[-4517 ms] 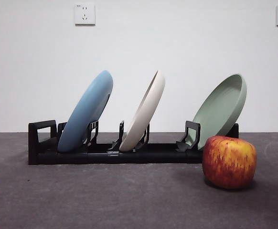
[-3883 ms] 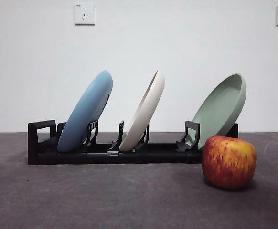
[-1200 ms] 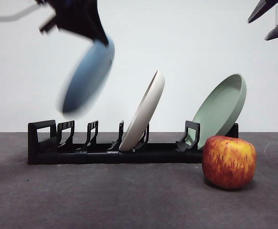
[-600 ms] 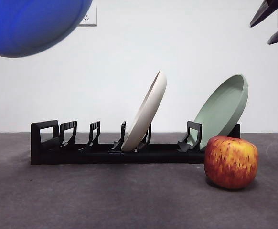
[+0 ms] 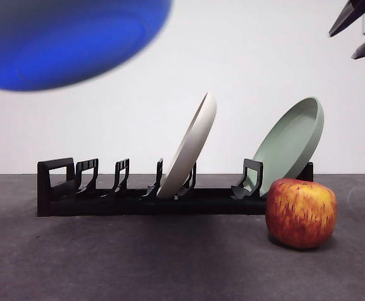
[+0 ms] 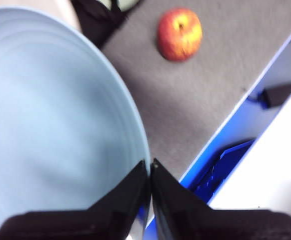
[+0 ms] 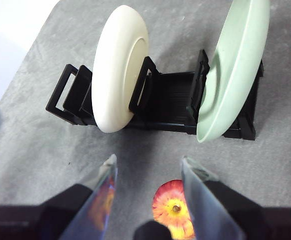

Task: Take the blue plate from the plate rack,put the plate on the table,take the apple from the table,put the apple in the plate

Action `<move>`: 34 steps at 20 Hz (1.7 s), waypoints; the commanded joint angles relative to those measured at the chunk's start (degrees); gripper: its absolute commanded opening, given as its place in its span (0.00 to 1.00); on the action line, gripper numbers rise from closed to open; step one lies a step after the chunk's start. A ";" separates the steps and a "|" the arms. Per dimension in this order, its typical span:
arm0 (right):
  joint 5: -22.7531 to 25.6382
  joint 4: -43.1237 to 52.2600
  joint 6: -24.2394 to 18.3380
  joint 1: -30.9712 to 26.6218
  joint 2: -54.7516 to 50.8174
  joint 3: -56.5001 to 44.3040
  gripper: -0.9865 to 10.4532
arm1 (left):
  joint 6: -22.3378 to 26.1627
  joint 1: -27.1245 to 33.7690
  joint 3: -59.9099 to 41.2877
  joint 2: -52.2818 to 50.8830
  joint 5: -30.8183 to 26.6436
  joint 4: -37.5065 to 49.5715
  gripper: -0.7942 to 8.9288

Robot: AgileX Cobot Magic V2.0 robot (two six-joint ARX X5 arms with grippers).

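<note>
Two plates remain in the plate rack before you: a cream-white plate and a sage-green plate, both leaning. Your left gripper has its fingers clamped on the rim of the blue plate, holding it high above the surface, clear of the rack. Your right gripper hangs with fingers spread, above the apple, which rests on the surface just beside the rack's sage-green end.

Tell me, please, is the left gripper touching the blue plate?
Touching. The left wrist view shows the left gripper with its jaws closed on the rim of the blue plate.
</note>
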 commanded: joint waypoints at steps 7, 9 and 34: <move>0.11 0.17 -0.68 0.07 0.07 0.28 0.28 | 1.64 -0.20 -1.60 16.48 -0.42 6.71 0.07; 0.11 0.17 -0.68 0.07 0.07 0.26 0.28 | 3.52 0.24 -1.60 20.98 -0.17 8.13 0.07; 9.99 -5.20 -3.21 9.22 2.45 0.28 0.56 | 8.81 11.41 -1.55 12.92 9.90 18.86 0.53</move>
